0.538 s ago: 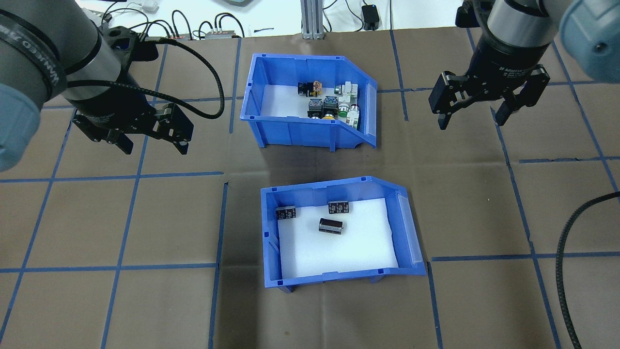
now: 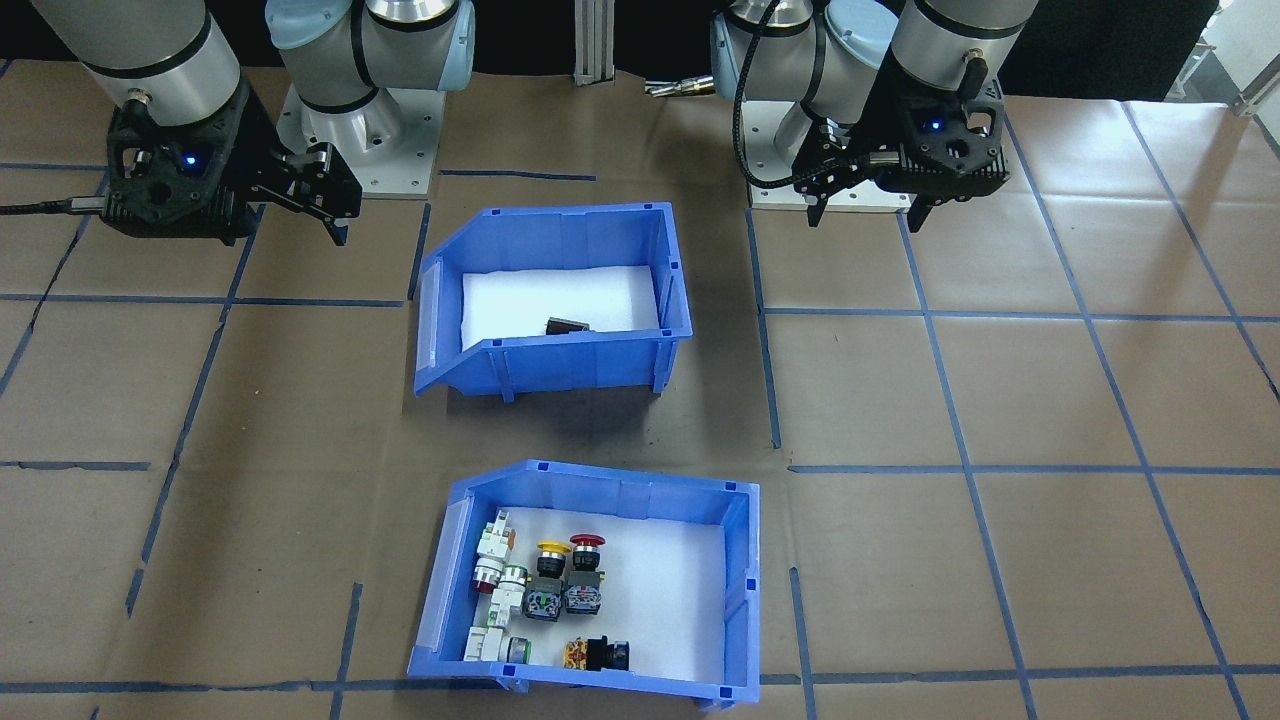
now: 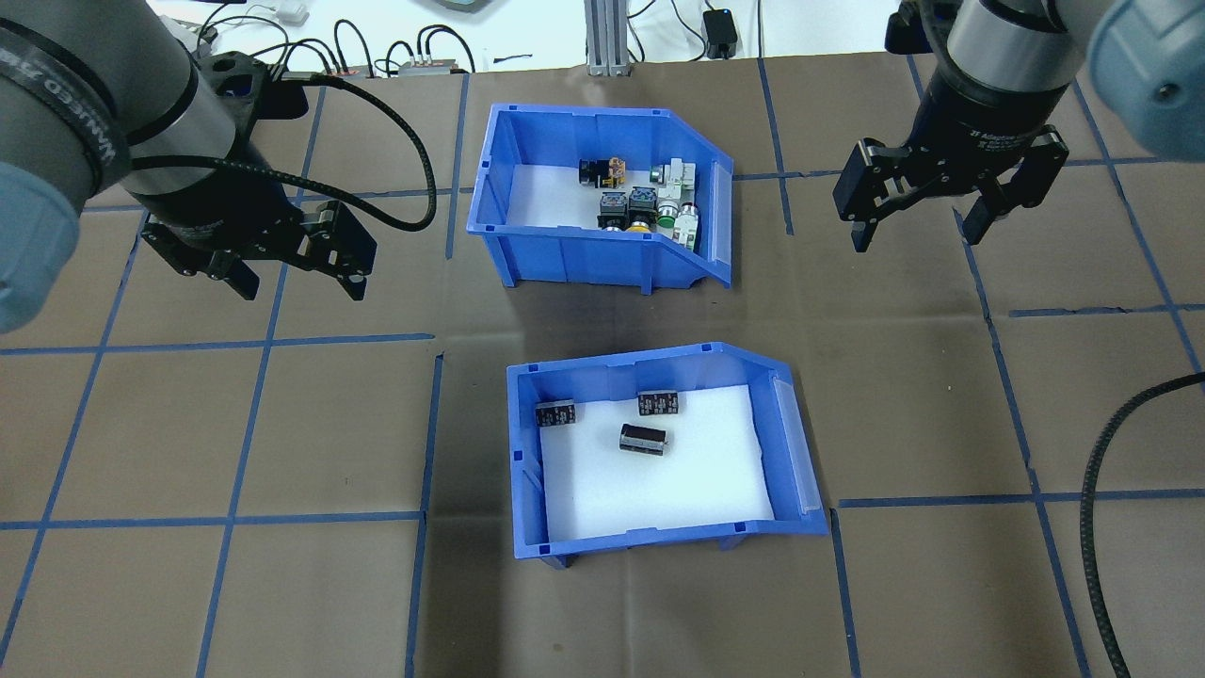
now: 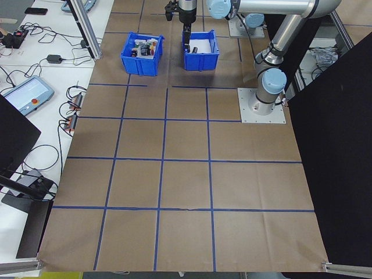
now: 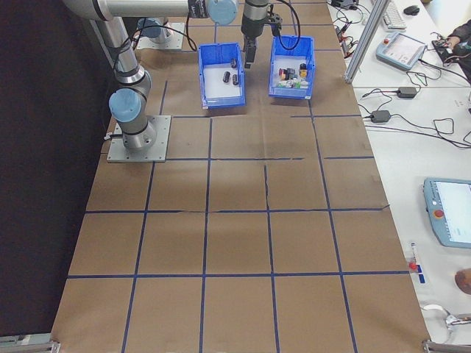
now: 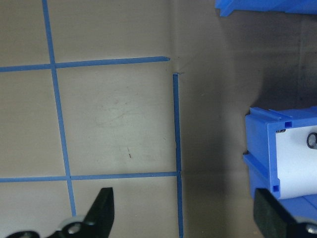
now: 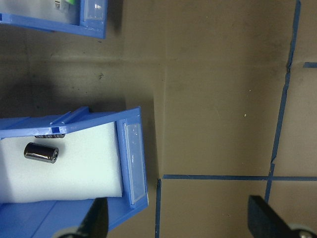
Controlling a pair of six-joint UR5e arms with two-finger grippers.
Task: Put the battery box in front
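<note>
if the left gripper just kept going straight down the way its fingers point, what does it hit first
Most likely bare table paper. The left gripper is open and points down at the brown surface, with the battery box off to one side by its far fingertip. How much that fingertip clears the box wall is hard to judge.

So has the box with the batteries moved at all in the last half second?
No. In the overhead view the battery box sits in the same place against the blue tape lines of the table, with both hands apart from it.
</note>
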